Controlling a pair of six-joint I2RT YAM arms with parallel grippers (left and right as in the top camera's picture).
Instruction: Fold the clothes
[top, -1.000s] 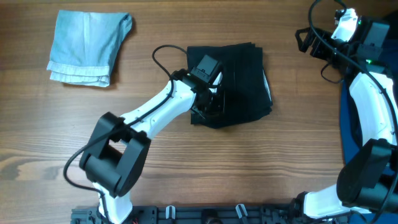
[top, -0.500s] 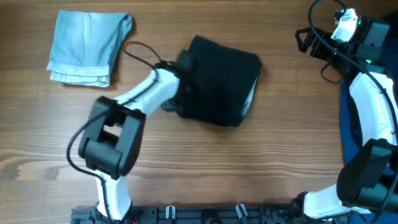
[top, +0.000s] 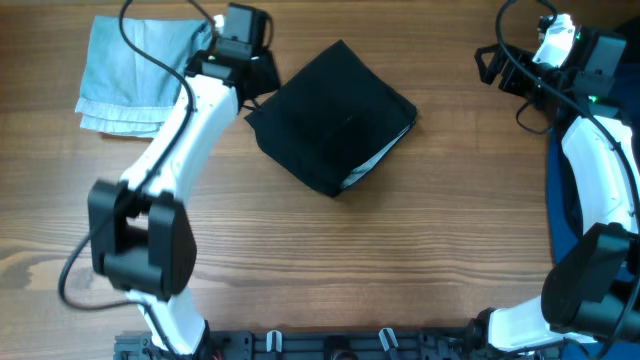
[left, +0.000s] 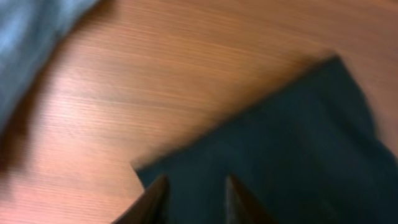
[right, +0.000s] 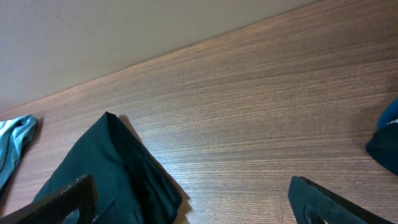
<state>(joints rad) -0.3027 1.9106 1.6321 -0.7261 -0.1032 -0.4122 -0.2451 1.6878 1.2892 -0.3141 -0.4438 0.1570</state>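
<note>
A: Item one, the black garment (top: 335, 115)?
B: Folded, set cornerwise mid-table (top: 400, 260), with a white strip (top: 378, 158) along its lower right edge.
A: Left gripper (left: 196, 186)?
B: Over the garment's upper left corner, fingers parted. It seems to hold nothing, though the wrist view is blurred.
A: Right gripper (right: 189, 186)?
B: Spread wide, empty, well apart.
A: Other stock?
B: The pale blue garment (top: 140, 75), folded at the far left.

readable text: none | labels, brands: none | numbers, signs: none | surfaces checked, all three views: black garment (top: 335, 120), pale blue garment (top: 135, 75), counter (top: 400, 260)
</note>
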